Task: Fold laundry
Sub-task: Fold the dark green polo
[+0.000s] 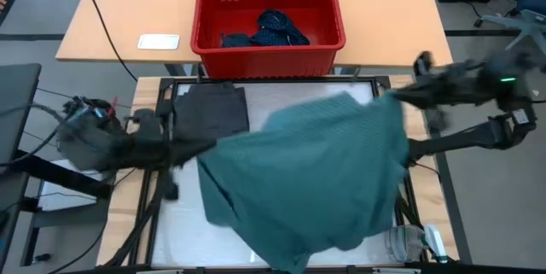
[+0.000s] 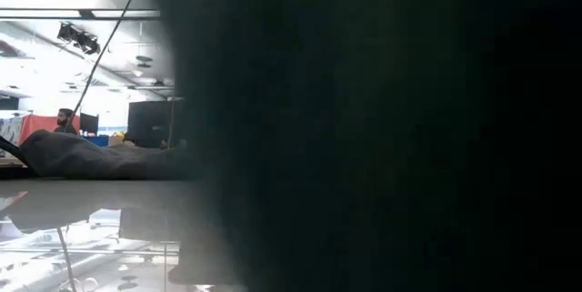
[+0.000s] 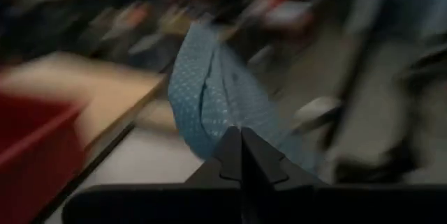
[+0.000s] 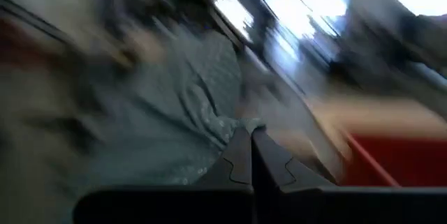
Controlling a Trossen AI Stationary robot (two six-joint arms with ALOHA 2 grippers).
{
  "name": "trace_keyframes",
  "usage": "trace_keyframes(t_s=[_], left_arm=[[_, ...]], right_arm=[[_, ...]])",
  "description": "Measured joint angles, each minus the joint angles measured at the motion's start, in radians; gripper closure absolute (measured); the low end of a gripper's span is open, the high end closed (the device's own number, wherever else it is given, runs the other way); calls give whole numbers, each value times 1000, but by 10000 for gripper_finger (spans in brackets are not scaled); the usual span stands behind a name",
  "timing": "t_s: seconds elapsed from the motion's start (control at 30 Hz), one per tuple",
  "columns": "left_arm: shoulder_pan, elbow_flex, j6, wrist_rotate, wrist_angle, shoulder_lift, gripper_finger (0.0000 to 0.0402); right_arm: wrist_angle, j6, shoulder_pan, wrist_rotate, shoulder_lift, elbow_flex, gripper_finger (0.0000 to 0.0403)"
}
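Observation:
The teal-green dotted shirt (image 1: 316, 171) hangs spread above the table between my two grippers. My left gripper (image 1: 207, 145) is shut on its left end, my right gripper (image 1: 389, 96) on its far right end. The shirt's lower part (image 1: 290, 240) sags toward the table's near edge and fills most of the low view as dark cloth (image 2: 382, 128). A charcoal grey piece (image 1: 213, 107) lies flat on the table's far left. A navy dotted piece (image 1: 275, 31) lies in the red basket (image 1: 333, 18). My left gripper pinches a bunched edge of the shirt (image 3: 230, 123) between its two shut fingers, coming nearly level from the table's left. The cloth runs away from the fingertips in folds, drawn out toward the other arm. My right gripper pinches a bunched bit of the shirt's edge (image 4: 241, 125) between its shut fingers, coming nearly level from the table's right. The cloth spreads away from the fingertips, lifted clear there.
The red basket stands on a wooden table (image 1: 128, 26) beyond the work table, beside a small white object (image 1: 159, 42). A clear plastic item (image 1: 411, 241) lies at the near right corner. Bare white tabletop (image 1: 179, 223) shows at the near left.

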Motion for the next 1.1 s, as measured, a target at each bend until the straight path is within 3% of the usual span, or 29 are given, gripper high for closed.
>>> trace_keyframes(t_s=[0.13, 0.2, 0.3, 0.47, 0.57, 0.7, 0.8, 0.97, 1.1], left_arm=[[139, -7, -458, 53, -508, 12, 401], [233, -49, -570, 86, -618, 18, 401], [381, -186, -465, 129, -543, -20, 401], [631, -412, -489, 225, -600, -54, 401], [761, -578, -478, 266, -595, -52, 399], [942, -772, -477, 230, -584, -54, 374], [1068, -883, -466, 260, -501, -54, 344], [1178, -971, -331, 336, -427, -54, 295], [1200, -972, -260, 339, -396, -54, 273]], right_arm=[[-49, -19, -87, 165, 96, -96, 403], [-20, -22, -150, 228, 159, -149, 403], [75, -71, -265, 270, 273, -238, 403], [391, -100, -454, 216, 514, -359, 402], [523, -93, -530, 212, 663, -358, 387], [473, -13, -596, 214, 815, -287, 333], [398, 41, -613, 225, 861, -248, 280], [216, 227, -593, 205, 827, -226, 209], [86, 374, -532, 54, 756, -222, 200]])
